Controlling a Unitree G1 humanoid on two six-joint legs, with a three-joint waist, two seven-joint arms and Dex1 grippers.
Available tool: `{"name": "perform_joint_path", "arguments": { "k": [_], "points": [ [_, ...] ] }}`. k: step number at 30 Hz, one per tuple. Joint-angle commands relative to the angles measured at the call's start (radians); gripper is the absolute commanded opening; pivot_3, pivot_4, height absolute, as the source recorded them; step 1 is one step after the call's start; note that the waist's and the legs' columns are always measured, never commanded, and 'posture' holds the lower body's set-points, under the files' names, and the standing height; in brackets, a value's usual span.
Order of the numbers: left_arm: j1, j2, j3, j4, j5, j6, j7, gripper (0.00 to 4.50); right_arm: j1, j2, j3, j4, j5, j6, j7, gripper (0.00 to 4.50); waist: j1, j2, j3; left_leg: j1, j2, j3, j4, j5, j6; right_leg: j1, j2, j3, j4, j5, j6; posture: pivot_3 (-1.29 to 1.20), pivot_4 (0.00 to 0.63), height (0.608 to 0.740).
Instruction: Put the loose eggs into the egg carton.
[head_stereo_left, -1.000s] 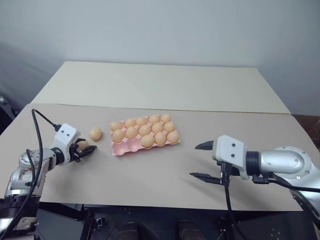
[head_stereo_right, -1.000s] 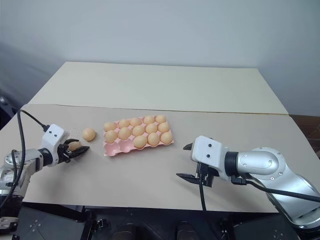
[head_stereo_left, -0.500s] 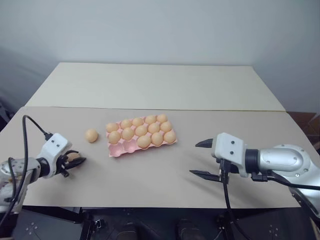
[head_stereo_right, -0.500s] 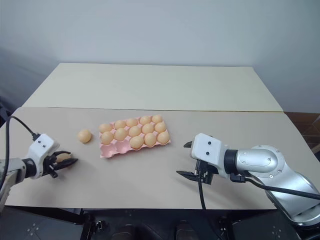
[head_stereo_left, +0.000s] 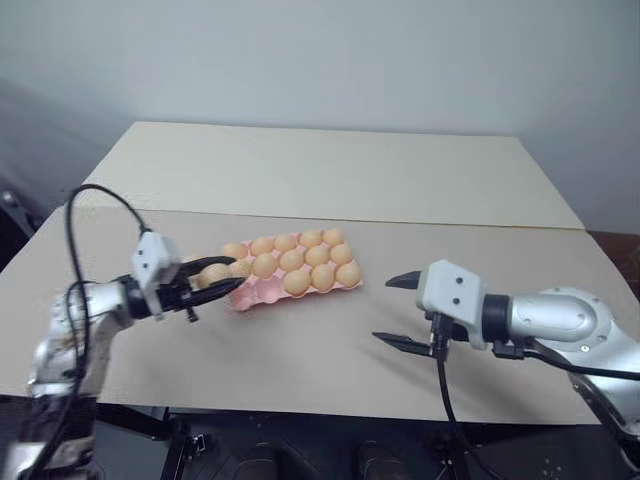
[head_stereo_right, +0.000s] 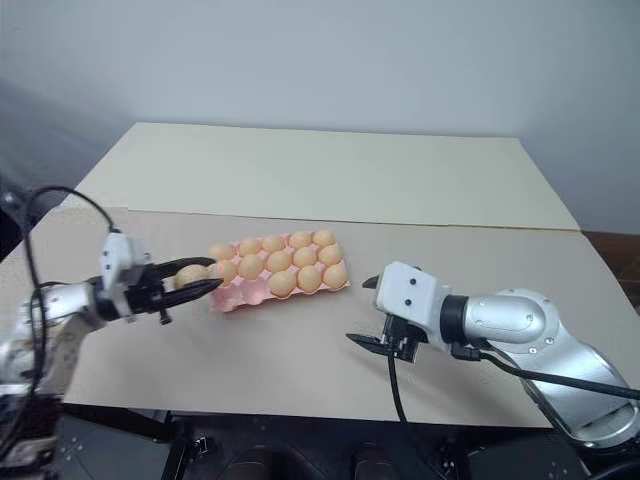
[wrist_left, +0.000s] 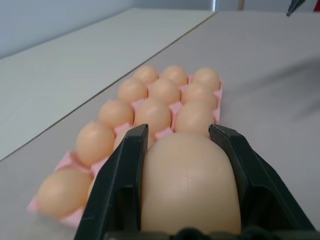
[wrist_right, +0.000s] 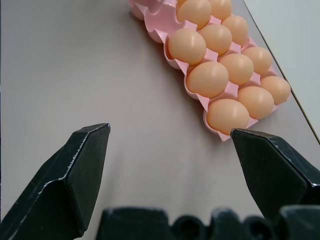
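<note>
Left end effector clamped on an egg – beside pink egg carton, right end effector spread apart, no legible writing

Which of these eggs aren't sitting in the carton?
The egg clamped between the left gripper's fingers, at the carton's left end, and the one loose on the table behind that gripper; the others sit in cups.

egg: orange-tan, held aloft by carton's left end | egg carton: pink, mostly filled
</note>
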Motion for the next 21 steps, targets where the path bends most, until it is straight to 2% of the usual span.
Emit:
{"name": "perform_joint_path", "arguments": {
  "k": [1, 13, 19, 21],
  "points": [
    [-0.063, -0.017, -0.044, 0.083, 0.025, -0.070, -0.052, 1.68, 0.010, -0.004, -0.017, -0.055, -0.018, 0.016, -0.037, 4.50, -0.006, 0.000, 0.000, 0.000, 0.000, 0.000, 0.000, 0.000, 0.000, 0.000, 0.000, 0.000, 0.000, 0.000, 0.000, 0.00, 0.150, 0.740],
    [-0.211, -0.056, -0.099, 0.286, 0.036, -0.152, -0.181, 1.68, 0.089, 0.004, -0.045, -0.137, -0.031, 0.083, -0.131, 4.50, -0.004, 0.000, 0.000, 0.000, 0.000, 0.000, 0.001, 0.000, 0.001, 0.000, 0.000, 0.000, 0.000, 0.000, 0.000, 0.00, 0.150, 0.740],
    [-0.205, -0.084, -0.106, 0.291, 0.057, -0.181, -0.177, 3.62, 0.090, -0.001, -0.042, -0.127, -0.031, 0.083, -0.138, 4.50, -0.005, 0.000, 0.000, 0.000, 0.000, 0.000, 0.001, 0.000, 0.001, 0.001, 0.000, 0.000, 0.000, 0.000, 0.000, 0.00, 0.150, 0.740],
    [-0.200, -0.086, -0.097, 0.281, 0.054, -0.180, -0.167, 3.62, 0.085, -0.003, -0.043, -0.122, -0.028, 0.081, -0.135, 4.50, -0.005, 0.000, 0.000, 0.000, 0.000, 0.000, 0.001, 0.000, 0.001, 0.000, 0.000, 0.000, 0.000, 0.000, 0.000, 0.00, 0.150, 0.740]
  ]
}}
